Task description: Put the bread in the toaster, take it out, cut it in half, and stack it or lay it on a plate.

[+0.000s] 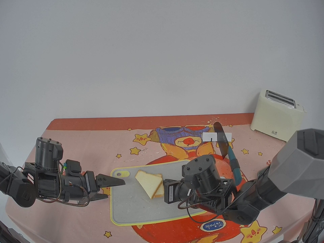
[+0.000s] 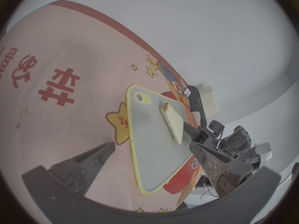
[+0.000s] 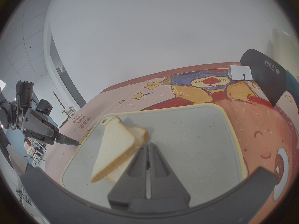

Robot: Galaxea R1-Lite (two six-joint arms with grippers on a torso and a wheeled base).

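Note:
Two triangular bread halves lie on the grey cutting board. The upper half overlaps the lower half. My right gripper is low over the board, shut, its tips against the edge of the lower half with nothing between them. My left gripper is open at the board's left end, near its hanging hole and a short way from the bread. The cream toaster stands at the far right with both slots empty.
A knife with a black blade and teal handle lies on the cartoon tablecloth behind my right wrist, next to a white card. The table's back edge meets a plain wall. Bare cloth lies to the left of the board.

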